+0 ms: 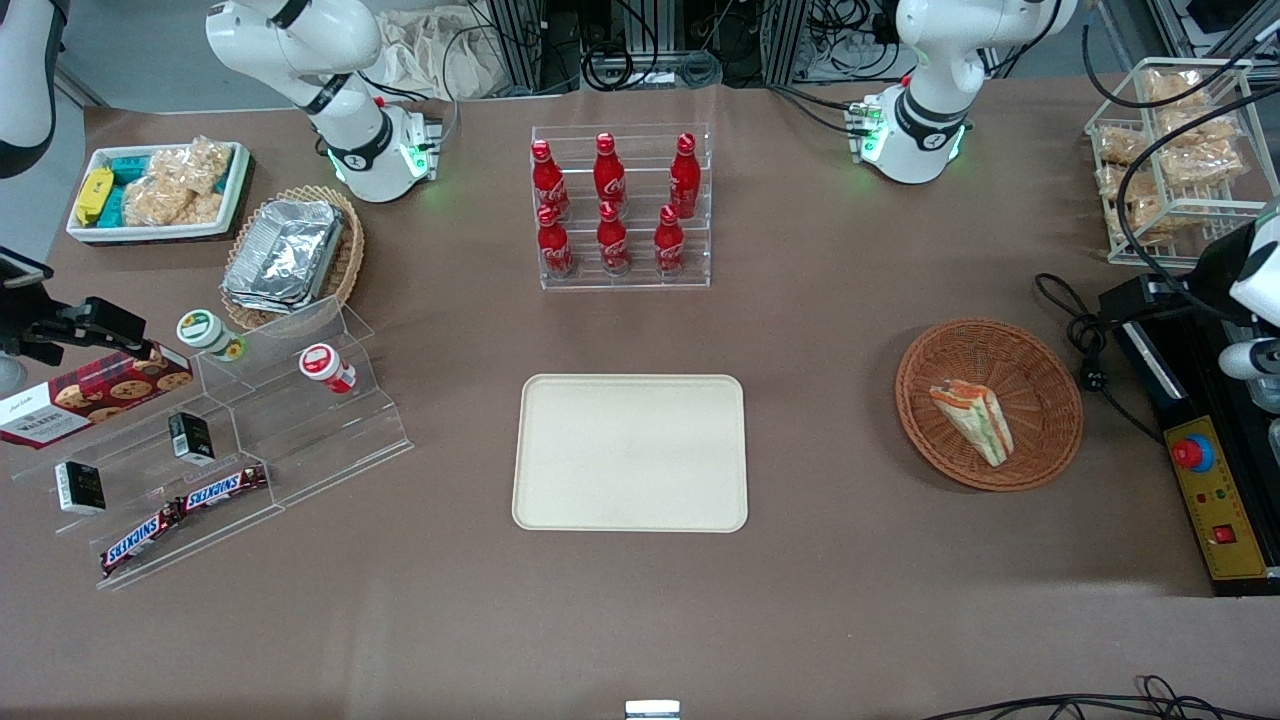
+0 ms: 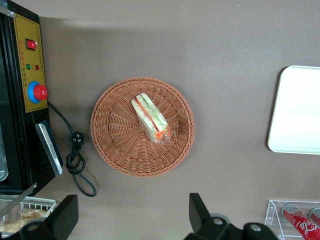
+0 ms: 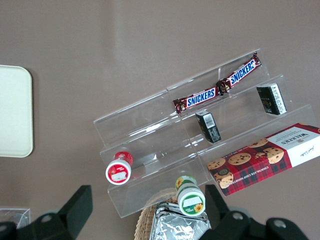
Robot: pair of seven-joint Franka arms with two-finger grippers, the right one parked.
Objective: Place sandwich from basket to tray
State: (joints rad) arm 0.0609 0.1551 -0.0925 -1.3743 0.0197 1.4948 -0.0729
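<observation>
The sandwich (image 1: 972, 420) (image 2: 151, 117), a clear-wrapped wedge with orange and green layers, lies on its side in the round reddish-brown basket (image 1: 1060, 400) (image 2: 110, 140) toward the working arm's end of the table. The cream tray (image 1: 630, 450) (image 2: 295, 110) sits bare at mid-table, a basket's width from the basket. My gripper (image 2: 132, 200) hangs high above the table beside the basket's rim. It is open wide, with only bare tabletop between its black fingers (image 2: 197, 207). It touches nothing.
A black control box with a red button (image 1: 1215, 490) (image 2: 32, 75) and a coiled cable (image 1: 1085, 340) lie beside the basket. A rack of red bottles (image 1: 620, 205) stands farther from the camera than the tray. A wire rack of bagged snacks (image 1: 1170, 150) stands near the arm's base.
</observation>
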